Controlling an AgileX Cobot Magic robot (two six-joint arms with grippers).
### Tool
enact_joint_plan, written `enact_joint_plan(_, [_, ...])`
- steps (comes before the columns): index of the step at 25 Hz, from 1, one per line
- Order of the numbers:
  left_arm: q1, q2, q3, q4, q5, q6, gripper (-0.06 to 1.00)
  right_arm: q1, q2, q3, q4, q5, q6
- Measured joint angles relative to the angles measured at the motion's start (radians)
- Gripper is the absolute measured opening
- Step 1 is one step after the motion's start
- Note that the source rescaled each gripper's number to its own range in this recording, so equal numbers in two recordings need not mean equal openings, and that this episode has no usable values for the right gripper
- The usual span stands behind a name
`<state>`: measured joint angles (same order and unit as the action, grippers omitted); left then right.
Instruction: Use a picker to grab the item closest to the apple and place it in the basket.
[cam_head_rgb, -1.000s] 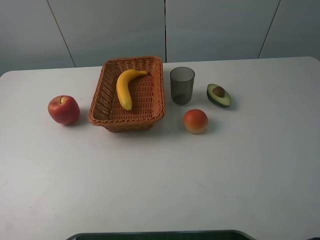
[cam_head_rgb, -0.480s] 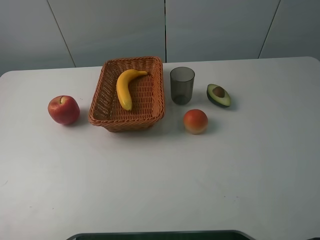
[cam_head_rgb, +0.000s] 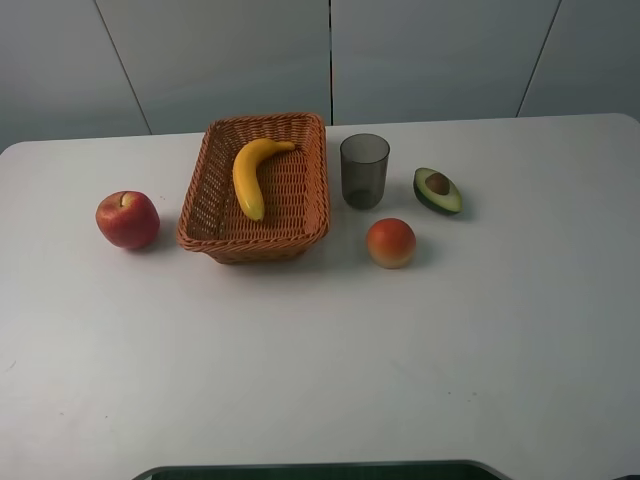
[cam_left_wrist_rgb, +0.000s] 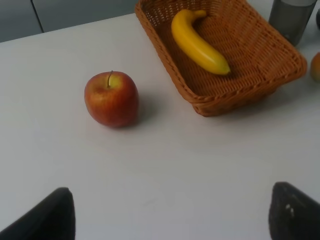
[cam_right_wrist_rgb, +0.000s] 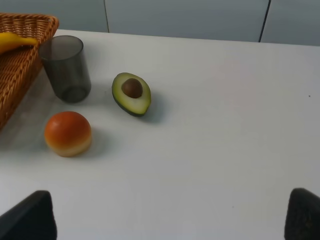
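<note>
A red apple (cam_head_rgb: 127, 219) (cam_left_wrist_rgb: 111, 99) sits on the white table, left of the wicker basket (cam_head_rgb: 300, 215) (cam_left_wrist_rgb: 250, 85). Inside the basket lies a yellow banana (cam_head_rgb: 250, 175) (cam_left_wrist_rgb: 198, 41). To the basket's right are a grey cup (cam_head_rgb: 364, 170) (cam_right_wrist_rgb: 65, 68), an orange-red round fruit (cam_head_rgb: 391, 242) (cam_right_wrist_rgb: 68, 133) and a halved avocado (cam_head_rgb: 438, 190) (cam_right_wrist_rgb: 132, 93). Neither gripper shows in the exterior high view. My left gripper (cam_left_wrist_rgb: 170, 215) is open, its dark fingertips (cam_left_wrist_rgb: 45, 215) spread well short of the apple. My right gripper (cam_right_wrist_rgb: 170, 215) is open too, held back from the round fruit and avocado.
Grey wall panels (cam_head_rgb: 330, 55) rise behind the table's far edge. A dark rim (cam_head_rgb: 320, 470) shows at the table's near edge. Bare white tabletop (cam_head_rgb: 320, 360) stretches across the front half.
</note>
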<state>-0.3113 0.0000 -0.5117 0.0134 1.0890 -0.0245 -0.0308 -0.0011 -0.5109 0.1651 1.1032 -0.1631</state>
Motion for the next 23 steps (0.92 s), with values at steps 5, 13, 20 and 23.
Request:
enact_joint_plan(5, [0.054,0.000,0.000,-0.013,0.000,0.000,0.98,0.000,0.000,0.000,0.002,0.000,0.000])
enact_joint_plan(13, [0.199,0.000,0.000,-0.013,0.000,0.002,0.98,0.000,0.000,0.000,0.002,0.000,0.000])
enact_joint_plan(20, [0.200,0.000,0.000,-0.013,0.000,0.004,0.98,0.000,0.000,0.000,0.002,0.000,0.000])
enact_joint_plan(23, [0.200,0.000,0.000,-0.013,0.000,0.004,0.98,0.000,0.000,0.000,0.002,0.000,0.000])
